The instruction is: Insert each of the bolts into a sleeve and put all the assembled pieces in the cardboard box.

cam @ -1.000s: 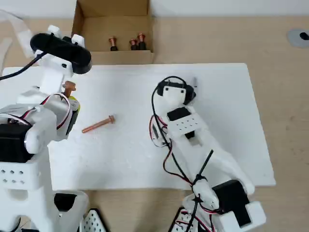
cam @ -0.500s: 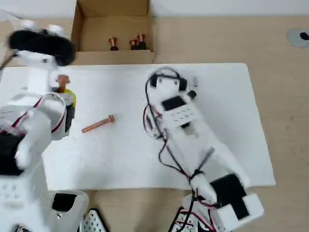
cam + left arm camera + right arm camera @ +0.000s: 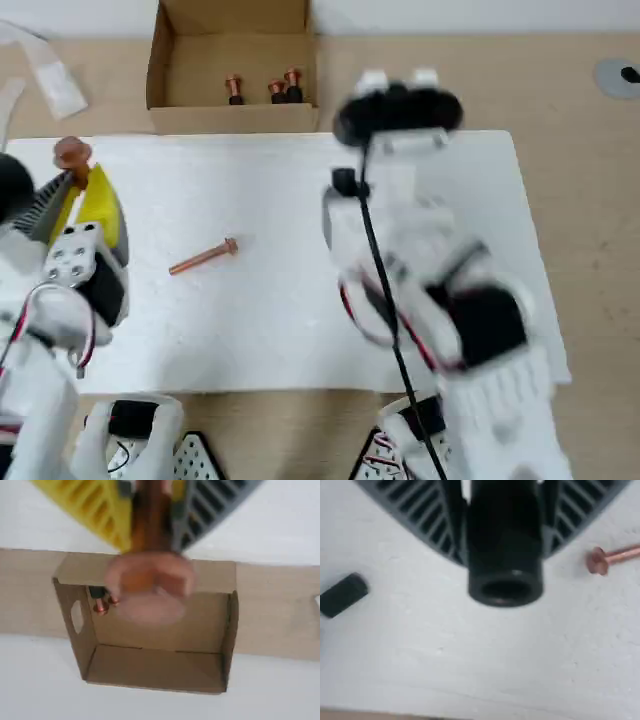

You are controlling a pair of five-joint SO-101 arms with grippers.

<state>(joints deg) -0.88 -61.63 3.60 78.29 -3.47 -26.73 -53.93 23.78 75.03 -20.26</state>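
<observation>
A bolt (image 3: 150, 582) is gripped by the left tool (image 3: 150, 515), a black sleeve (image 3: 506, 580) by the right tool (image 3: 504, 500) — one loose bolt (image 3: 204, 256) (copper) is found on the white mat (image 3: 280, 320).

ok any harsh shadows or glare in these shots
High view: the light is even, with no glare on the white mat and no hard shadow by the loose bolt. Left wrist view: the cardboard box is lit inside, its side walls a little darker. Right wrist view: no hard shadow under the held sleeve.
</observation>
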